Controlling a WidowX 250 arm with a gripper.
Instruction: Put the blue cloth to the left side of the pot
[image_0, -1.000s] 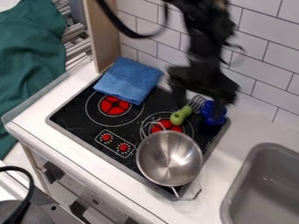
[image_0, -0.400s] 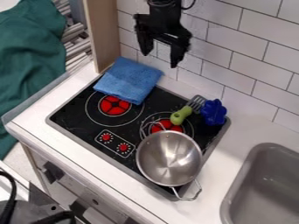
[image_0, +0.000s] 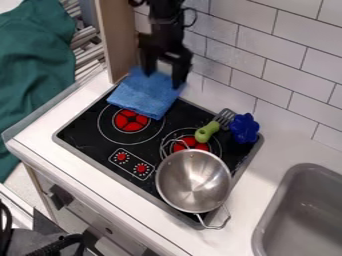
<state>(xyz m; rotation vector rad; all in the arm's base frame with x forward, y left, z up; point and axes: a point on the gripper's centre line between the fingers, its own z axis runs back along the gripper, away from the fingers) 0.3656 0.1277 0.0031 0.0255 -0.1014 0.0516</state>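
Observation:
The black gripper (image_0: 163, 80) hangs over the upper part of the blue cloth, its two fingers spread apart with nothing visible between them. Folded flat, the blue cloth (image_0: 143, 96) lies at the back left corner of the stove, partly over its edge; the gripper covers some of its back side. A shiny metal pot (image_0: 194, 181) stands at the stove's front right, its handles sticking out. Whether the fingertips touch the cloth, I cannot tell.
Behind the pot lie a green-handled spatula (image_0: 208, 131) and a blue flower-shaped object (image_0: 244, 128). A wooden panel (image_0: 119, 40) rises at the back left. The tiled wall (image_0: 280, 75) is behind, and a grey sink (image_0: 304, 210) is at the right.
From over the spatula and blue object, the gripper has swung left past the wall and come down over the cloth. Cloth and pot have stayed put.

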